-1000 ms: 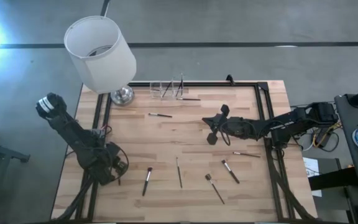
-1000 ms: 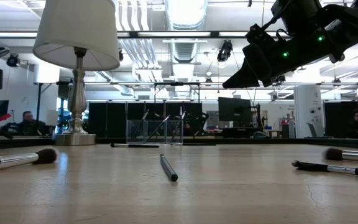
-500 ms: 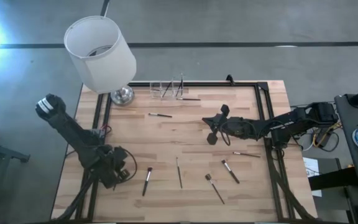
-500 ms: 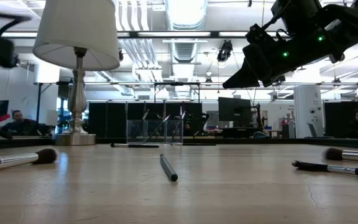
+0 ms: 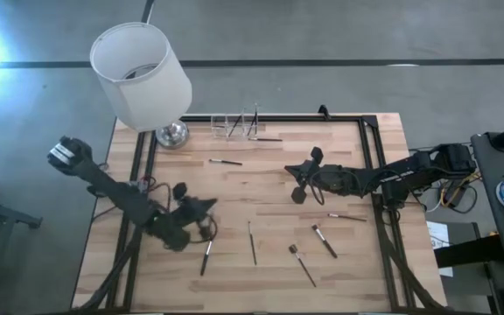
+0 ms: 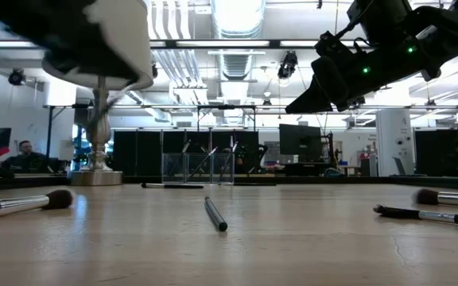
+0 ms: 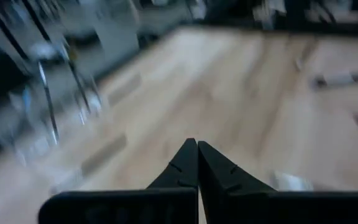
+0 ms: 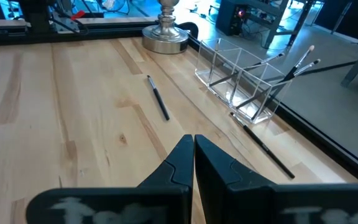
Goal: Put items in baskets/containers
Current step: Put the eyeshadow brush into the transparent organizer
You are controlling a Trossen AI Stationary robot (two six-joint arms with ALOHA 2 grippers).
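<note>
Currently seven brushes (image 5: 252, 242) lie loose on the tabletop (image 5: 261, 188) — one clear holder (image 5: 237, 126); left hand closed on a thin brush, right (image 5: 299, 182) hand pressed together, empty.

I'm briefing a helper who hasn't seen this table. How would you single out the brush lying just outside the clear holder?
Start at the white lamp at the table's far left corner and move right along the far edge to the clear holder. The brush lies flat on the wood right beside the holder, thin and dark. Unlike its neighbours standing tilted in the compartments, it is still on the table.
</note>
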